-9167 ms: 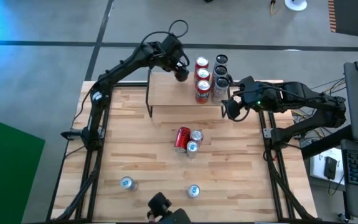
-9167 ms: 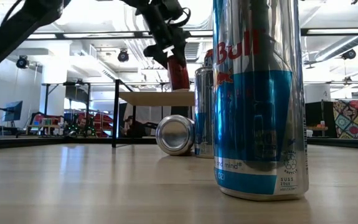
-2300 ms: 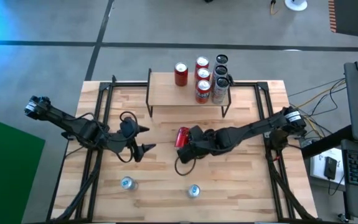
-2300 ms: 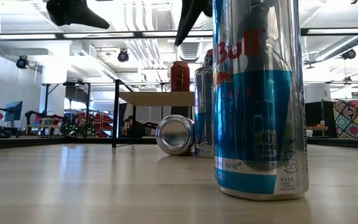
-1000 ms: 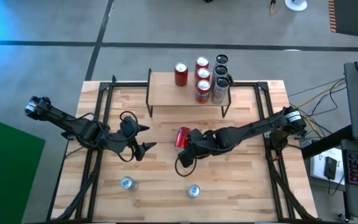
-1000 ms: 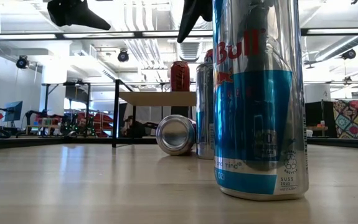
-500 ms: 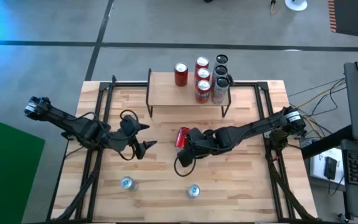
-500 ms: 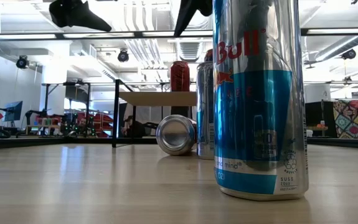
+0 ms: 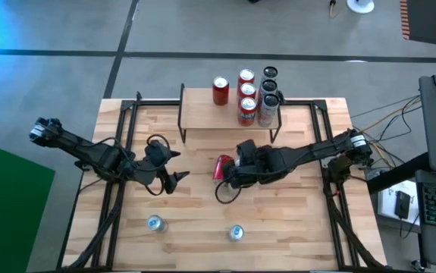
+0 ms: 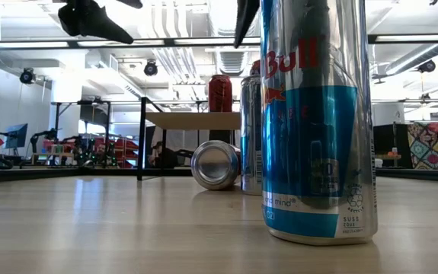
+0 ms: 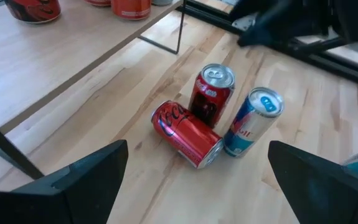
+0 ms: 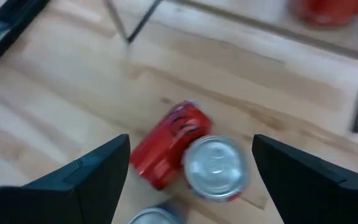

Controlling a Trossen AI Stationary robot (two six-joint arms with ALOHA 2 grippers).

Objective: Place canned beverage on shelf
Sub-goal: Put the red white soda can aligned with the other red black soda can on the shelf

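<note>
Three cans mid-counter: one red can lying on its side [image 11: 187,134], a red can upright [image 11: 211,93] touching it, a blue can [image 11: 251,122] upright just beside.
Right claw [image 9: 231,173]: spread wide and empty, hovering right over that cluster; I judge it is lining up on an upright can, since the upright ones offer clean sides for the fingers.
Left claw [image 9: 174,167]: spread, empty, parked over the counter's left half, out of the way.
Shelf [image 9: 202,114]: at the far edge, six cans packed on its right part, a lone red can left of centre, bare plank at its left end.
Room: tight around the cluster, so a finger could nudge a neighbour; open counter [image 9: 293,220] toward the shelf.
Near edge: two more blue cans [image 9: 155,223] [image 9: 236,232], well apart.
</note>
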